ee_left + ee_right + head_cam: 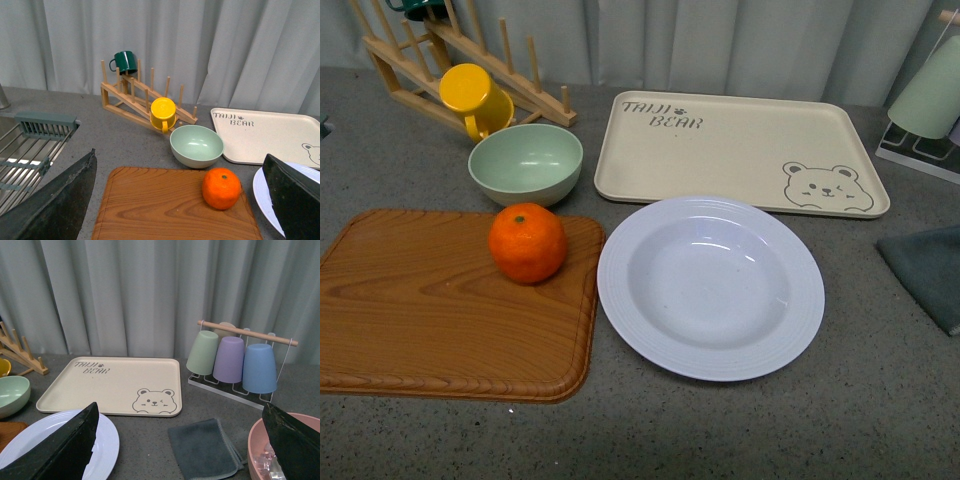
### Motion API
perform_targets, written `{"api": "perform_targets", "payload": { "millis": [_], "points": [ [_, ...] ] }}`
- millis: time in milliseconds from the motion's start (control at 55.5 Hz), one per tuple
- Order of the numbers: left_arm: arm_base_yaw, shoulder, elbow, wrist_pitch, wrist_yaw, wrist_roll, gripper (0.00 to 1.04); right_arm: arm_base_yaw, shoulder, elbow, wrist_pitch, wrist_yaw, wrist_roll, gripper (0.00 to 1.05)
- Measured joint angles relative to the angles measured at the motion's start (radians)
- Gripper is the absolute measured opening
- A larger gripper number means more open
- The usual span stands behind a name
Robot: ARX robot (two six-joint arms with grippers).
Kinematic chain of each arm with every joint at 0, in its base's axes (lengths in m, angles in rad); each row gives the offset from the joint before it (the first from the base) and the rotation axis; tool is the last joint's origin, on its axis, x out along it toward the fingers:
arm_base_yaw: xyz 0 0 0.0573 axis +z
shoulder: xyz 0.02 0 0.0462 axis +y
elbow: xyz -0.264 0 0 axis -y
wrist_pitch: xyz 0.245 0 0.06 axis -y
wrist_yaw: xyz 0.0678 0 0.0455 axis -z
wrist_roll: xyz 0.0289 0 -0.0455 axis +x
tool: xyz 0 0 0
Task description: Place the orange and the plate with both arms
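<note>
Since the orange (221,188) sits ahead of my left fingers (55,200) and the plate (107,440) just ahead of my right fingers (60,445), both pairs hang spread wide and empty, one for each.

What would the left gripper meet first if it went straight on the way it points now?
Probably the wooden rack with the mugs; the left gripper is open, and the orange sits off toward one finger. Depth is unclear.
</note>
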Motion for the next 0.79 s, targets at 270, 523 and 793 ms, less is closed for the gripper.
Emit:
{"api": "perform_targets", "payload": {
  "millis": [270,523,793],
  "points": [
    [0.000,0.000,0.000,0.000,0.000,0.000,0.98,0.000,0.000,0.000,0.000,0.000,0.000,0.96],
    [0.000,0.000,0.000,0.000,0.000,0.000,0.98,0.000,0.000,0.000,0.000,0.000,0.000,0.96],
    [0.000,0.000,0.000,0.000,0.000,0.000,0.98,0.000,0.000,0.000,0.000,0.000,0.000,0.96]
  ]
}}
